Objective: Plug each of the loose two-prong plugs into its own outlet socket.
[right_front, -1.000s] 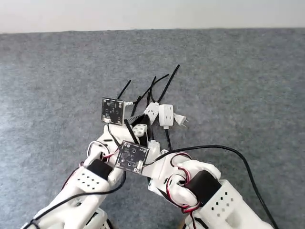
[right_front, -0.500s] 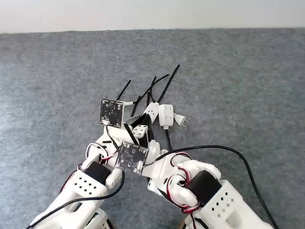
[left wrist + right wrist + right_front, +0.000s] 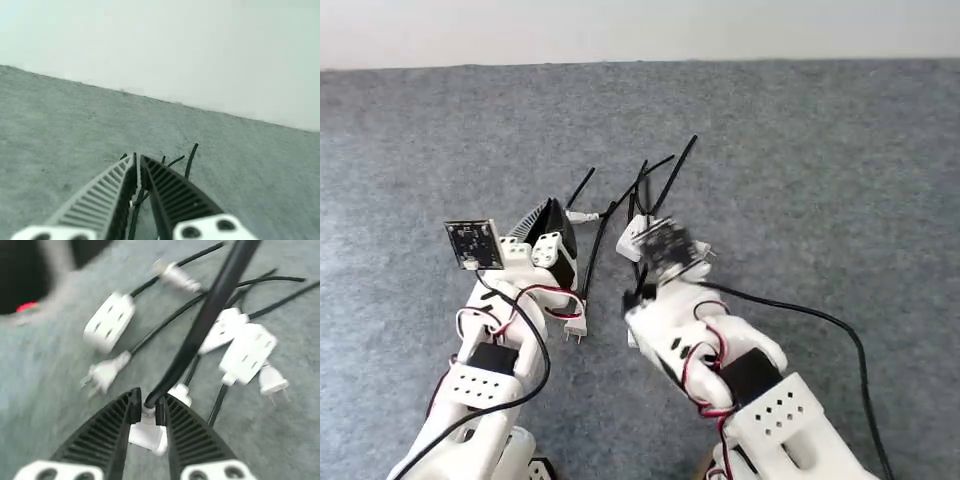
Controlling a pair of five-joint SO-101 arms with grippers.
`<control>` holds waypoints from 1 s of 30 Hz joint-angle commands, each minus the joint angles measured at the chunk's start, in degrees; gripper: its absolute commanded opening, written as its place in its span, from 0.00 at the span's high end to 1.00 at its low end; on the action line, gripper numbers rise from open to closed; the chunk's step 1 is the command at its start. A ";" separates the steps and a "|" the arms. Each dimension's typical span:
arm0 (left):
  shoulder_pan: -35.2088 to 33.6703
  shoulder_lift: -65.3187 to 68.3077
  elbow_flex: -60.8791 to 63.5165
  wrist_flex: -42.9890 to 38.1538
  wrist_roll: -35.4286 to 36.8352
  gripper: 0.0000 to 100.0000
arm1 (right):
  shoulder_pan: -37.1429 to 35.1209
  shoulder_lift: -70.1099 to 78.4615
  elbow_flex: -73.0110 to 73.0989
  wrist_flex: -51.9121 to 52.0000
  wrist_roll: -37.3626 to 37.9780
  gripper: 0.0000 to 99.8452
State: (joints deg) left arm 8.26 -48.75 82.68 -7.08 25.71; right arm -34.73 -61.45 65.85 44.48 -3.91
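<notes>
A black cord point(image 3: 200, 325) is pinched by the right gripper point(image 3: 148, 407), jaws narrow, just above its white plug point(image 3: 147, 432), likely for steering into the outlet block point(image 3: 109, 322). A loose two-prong plug point(image 3: 102, 375) lies just beside that block. The left gripper point(image 3: 138, 161) is nearly closed.

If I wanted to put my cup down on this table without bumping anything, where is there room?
The grey table is bare on the far left, beside the left arm, and on the far right past the right arm. The middle is crowded: cords, outlet blocks and a plug lie between the arms.
</notes>
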 commanded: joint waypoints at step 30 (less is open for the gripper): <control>-0.79 -0.97 2.77 -1.67 -0.18 0.98 | 4.62 -0.40 13.45 -23.96 -3.69 0.99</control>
State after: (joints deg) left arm 7.82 -48.75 86.20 -7.43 25.71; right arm -28.48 -61.45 79.91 22.42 -8.75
